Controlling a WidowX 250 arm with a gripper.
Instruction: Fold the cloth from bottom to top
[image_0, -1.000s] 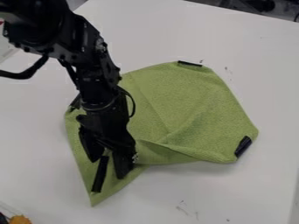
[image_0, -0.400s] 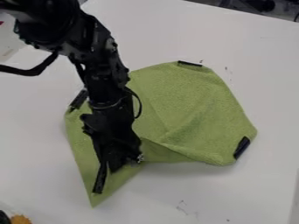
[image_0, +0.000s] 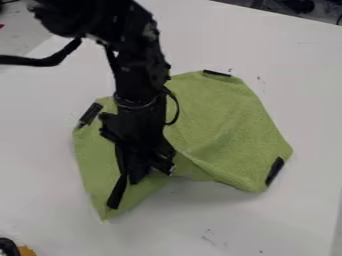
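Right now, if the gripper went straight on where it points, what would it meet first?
Likely the green cloth, near its lower left corner; the gripper may already be touching it, as depth is unclear.

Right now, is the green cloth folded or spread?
Mostly spread, though rumpled: the green cloth has its black strips far apart around its edges.

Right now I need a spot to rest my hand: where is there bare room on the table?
The white table has bare stretches between the green cloth and the view's right edge, and below the cloth, right of the orange thing. It is crowded at the cloth's left part, under the gripper, and the arm covers the upper left.
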